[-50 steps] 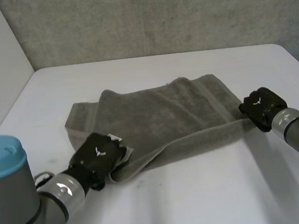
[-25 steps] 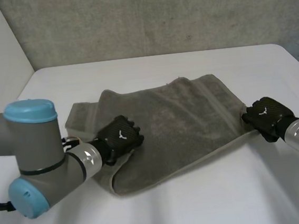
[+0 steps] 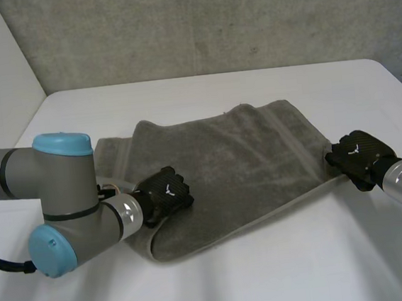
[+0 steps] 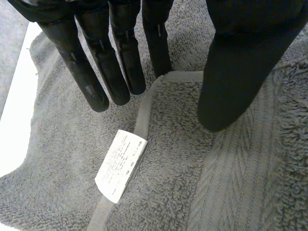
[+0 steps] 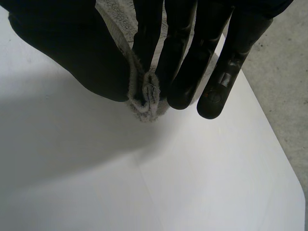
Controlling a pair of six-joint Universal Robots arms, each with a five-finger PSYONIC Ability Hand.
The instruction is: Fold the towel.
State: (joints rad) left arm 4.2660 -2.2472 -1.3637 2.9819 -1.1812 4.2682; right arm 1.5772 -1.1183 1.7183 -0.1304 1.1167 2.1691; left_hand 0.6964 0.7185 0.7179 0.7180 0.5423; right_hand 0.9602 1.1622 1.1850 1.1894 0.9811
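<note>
Towel (image 3: 238, 161): grey, lying on the white table (image 3: 304, 254), partly folded, with its near-left part doubled over the rest.

Left hand (image 3: 165, 194): on top of the towel at that folded near-left part. In its wrist view the fingers (image 4: 120, 62) are straight and close together, and the thumb (image 4: 231, 82) is set well apart from them, tip down on the upper layer. The flap's corner (image 4: 166, 77) lies flat between fingers and thumb, no pinch visible. A white label (image 4: 120, 163) sits on the flap's edge just past the fingertips.

Right hand (image 3: 358, 155): at the towel's right end. In its wrist view the towel's corner (image 5: 144, 101) is bunched and clamped between thumb (image 5: 82, 53) and fingers (image 5: 183, 62).
</note>
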